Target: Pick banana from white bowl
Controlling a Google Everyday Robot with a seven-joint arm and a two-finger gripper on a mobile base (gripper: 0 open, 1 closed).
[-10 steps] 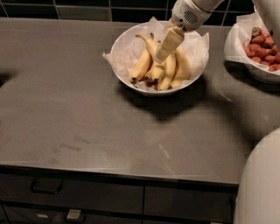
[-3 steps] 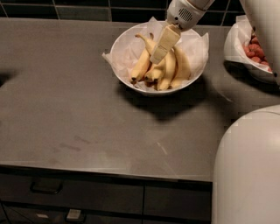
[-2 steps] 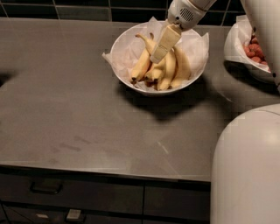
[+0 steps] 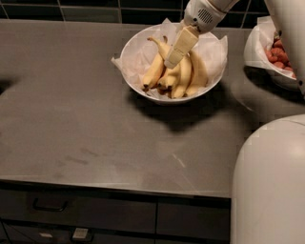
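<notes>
- Dark tiles at the back, grey table in front, and nothing stirs on its left side. The drawer handle below sits in gloom.
- Over to the white bowl: the banana lies in the paper lining among the other bananas, not lifted yet.
- Now the hand. It has come a touch leftward than three seconds back, then barely budged for the last second, its tip planted on the banana. We read that as settling for the grasp, with the lift to come.
- Has it closed on the fruit, or does it only rest there? We cannot tell, because its own bulk covers the contact.
- Further right, the second bowl of red fruit is cut off by arm and frame.
- The robot's pale body has swelled into the lower right, hiding the table there.
</notes>
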